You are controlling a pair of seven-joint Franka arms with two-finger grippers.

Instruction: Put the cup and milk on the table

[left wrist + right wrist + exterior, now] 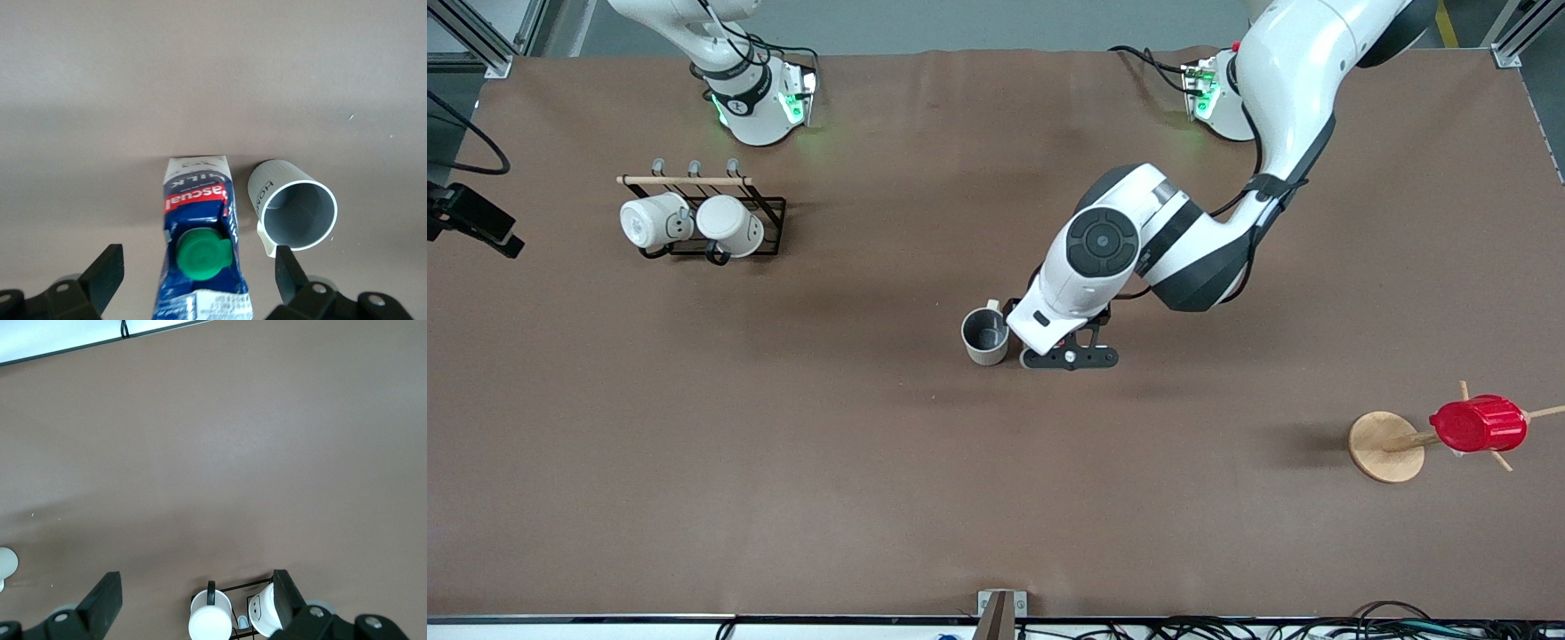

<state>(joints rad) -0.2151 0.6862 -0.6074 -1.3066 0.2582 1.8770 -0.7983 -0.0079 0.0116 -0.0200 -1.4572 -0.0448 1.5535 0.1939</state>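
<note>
A black wire rack (pixel 729 233) holds two white mugs (pixel 694 222); well apart from it, toward the left arm's end, a wooden stand (pixel 1387 446) carries a red cup (pixel 1479 424) (ribbed). Aluminium framing (pixel 480 40) stands near the rack's corner.

Blue-and-white milk (pixel 200 233), green cap (pixel 202 253); beige, grey-lined cup (pixel 293 210); brown table (pixel 783 444).

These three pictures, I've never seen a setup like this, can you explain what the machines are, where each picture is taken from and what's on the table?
Two white robot arms stand at a brown table. One picture looks down from a high camera facing them; the other two come from cameras on each arm's wrist.

The left gripper is open over the middle, its fingers apart on either side of a milk carton standing there. Beside it stands a beige mug.

The right gripper, open and empty, waits above a black rack holding two white mugs. A red ribbed cup hangs on a wooden stand.
</note>
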